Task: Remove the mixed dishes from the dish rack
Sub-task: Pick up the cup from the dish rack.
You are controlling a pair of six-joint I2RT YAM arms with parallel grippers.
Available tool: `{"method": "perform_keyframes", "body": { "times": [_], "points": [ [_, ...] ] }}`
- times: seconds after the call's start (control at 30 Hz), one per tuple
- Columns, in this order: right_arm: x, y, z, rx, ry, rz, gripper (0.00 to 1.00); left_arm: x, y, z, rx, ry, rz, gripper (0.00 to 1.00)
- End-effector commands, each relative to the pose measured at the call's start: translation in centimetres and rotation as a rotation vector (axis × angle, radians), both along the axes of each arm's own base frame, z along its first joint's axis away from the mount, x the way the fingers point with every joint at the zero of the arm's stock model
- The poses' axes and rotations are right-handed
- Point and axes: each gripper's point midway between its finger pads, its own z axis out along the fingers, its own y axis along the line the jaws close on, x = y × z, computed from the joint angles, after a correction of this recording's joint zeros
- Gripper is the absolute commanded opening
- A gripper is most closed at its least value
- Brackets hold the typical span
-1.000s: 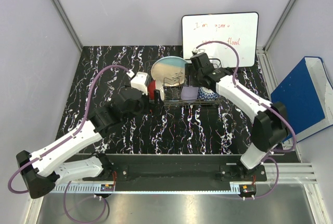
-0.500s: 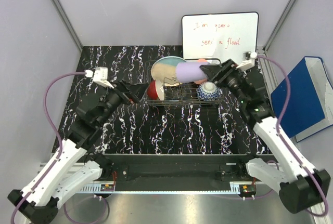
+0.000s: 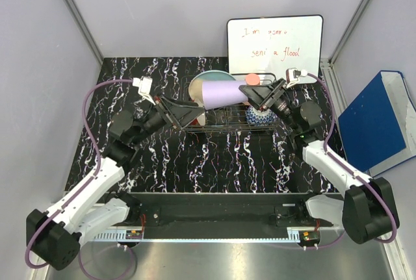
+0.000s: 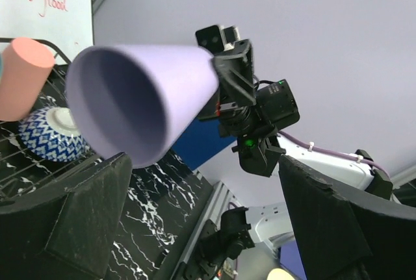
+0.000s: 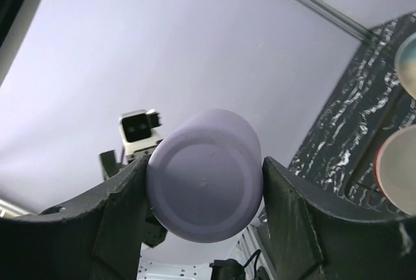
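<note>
My right gripper [image 3: 258, 95] is shut on the base end of the lavender cup [image 3: 224, 91] and holds it on its side above the dish rack [image 3: 235, 123], mouth pointing left. The right wrist view shows the cup's base [image 5: 205, 176] between the pads. My left gripper [image 3: 194, 112] is open, its fingers [image 4: 84, 221] just below the cup's mouth [image 4: 130, 108] and not touching it. The salmon-pink cup [image 3: 252, 78], the large plate [image 3: 207, 80] and the blue-and-white bowl [image 3: 260, 116] are in the rack. The red bowl [image 5: 398, 171] shows in the right wrist view. The small red dish is out of view.
A white board [image 3: 276, 43] with red writing leans against the back wall behind the rack. A blue folder [image 3: 374, 121] lies off the table's right edge. Grey walls close in the left, back and right sides.
My right gripper has lifted the lavender cup out of the rack and turned it sideways. My left gripper left the red bowl, swung out left, then came back to the cup's mouth.
</note>
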Motion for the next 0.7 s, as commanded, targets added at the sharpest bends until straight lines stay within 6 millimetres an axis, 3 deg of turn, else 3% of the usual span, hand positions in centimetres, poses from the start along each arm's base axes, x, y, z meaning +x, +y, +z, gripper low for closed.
{"method": "perform_keyframes", "body": {
  "times": [0.0,0.13,0.43,0.5,0.53,0.63,0.67],
  "points": [
    [-2.5,0.0,5.1,0.063,-0.181,0.065,0.00,-0.8,-0.5,1.4,-0.052,-0.054,-0.068,0.99],
    [-2.8,0.7,5.2,0.055,-0.192,0.099,0.00,-0.4,-0.7,1.2,-0.064,-0.049,-0.069,0.99],
    [-3.8,5.1,3.7,-0.010,-0.179,0.188,0.00,-0.6,-0.9,1.9,-0.083,-0.063,-0.096,0.99],
    [-3.8,5.8,3.2,-0.016,-0.164,0.200,0.00,-0.7,-0.9,1.9,-0.081,-0.064,-0.097,0.95],
    [-3.7,5.9,2.9,-0.020,-0.159,0.201,0.00,-0.8,-0.9,1.7,-0.077,-0.063,-0.097,0.92],
    [-3.6,6.0,2.4,-0.026,-0.148,0.195,0.00,-0.9,-0.6,1.7,-0.058,-0.075,-0.084,0.60],
    [-3.5,6.0,2.2,-0.031,-0.138,0.193,0.00,-0.9,-0.6,1.6,-0.050,-0.071,-0.076,0.36]
  ]
}}
